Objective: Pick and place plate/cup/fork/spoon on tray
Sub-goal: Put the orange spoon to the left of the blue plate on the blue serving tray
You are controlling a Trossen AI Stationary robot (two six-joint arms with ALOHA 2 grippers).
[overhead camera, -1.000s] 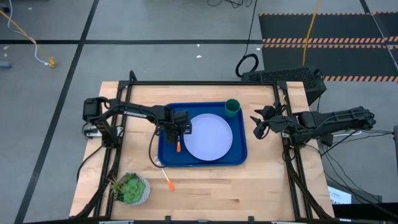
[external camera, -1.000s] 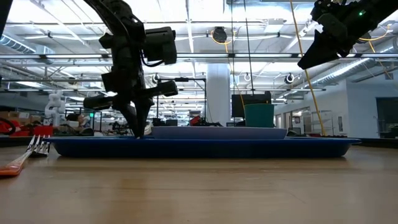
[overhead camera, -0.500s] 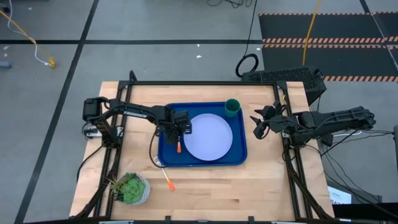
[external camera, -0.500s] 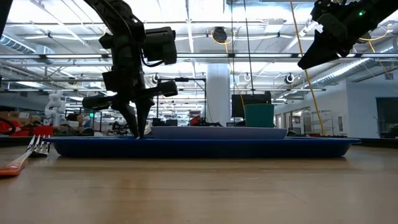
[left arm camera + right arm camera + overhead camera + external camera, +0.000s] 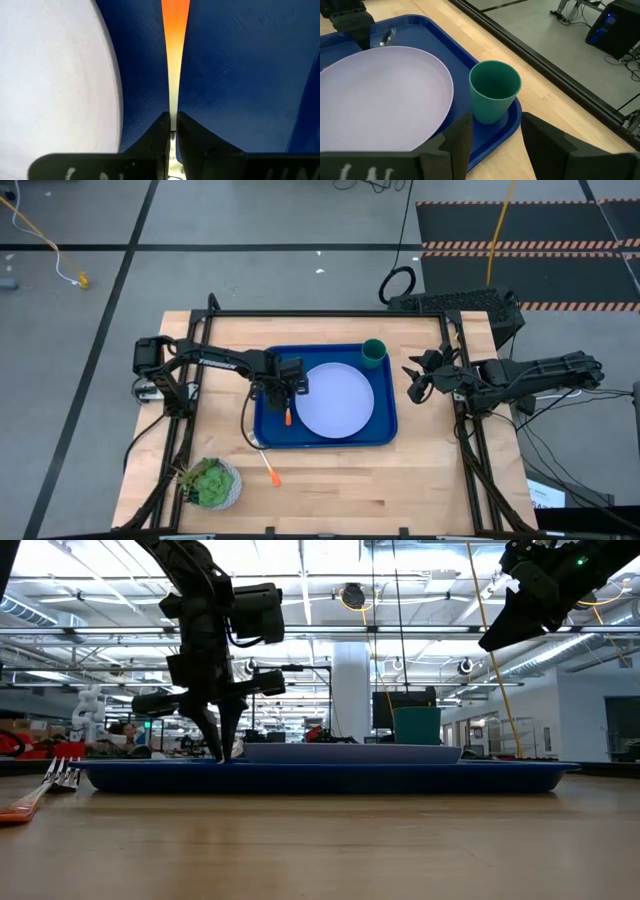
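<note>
The left end effector [image 5: 285,396] was found low over the left part of the tray [image 5: 270,432], just beside the plate [image 5: 335,401], with its fingers [image 5: 161,134] closed narrowly on the metal neck of the spoon [image 5: 174,60], whose orange handle ran away from the grip along the blue floor. The grip at the neck, not on the handle, was judged to keep the utensil level and close to the tray floor, so that it could be laid flat in the free strip left of the plate; whether the handle was touching the floor could not be told. In the low view the end effector [image 5: 220,735] reached down to the tray rim [image 5: 320,777], which fitted a placement nearly complete, with release as the step judged still outstanding. The plate was lying in the middle of the tray and the cup [image 5: 373,353] stood upright in the far right corner, just beside the plate edge [image 5: 420,90]; this arrangement was judged to leave the left strip for cutlery. The fork [image 5: 271,470] was lying on the surface outside the tray, near its front left corner and near the potted plant [image 5: 211,483], tines toward the tray [image 5: 62,772], and was taken to be the last item outstanding. The right end effector [image 5: 413,380] was held raised off the right side of the tray, fingers [image 5: 457,137] apart and nothing between them, judged to be kept clear of the left arm
</note>
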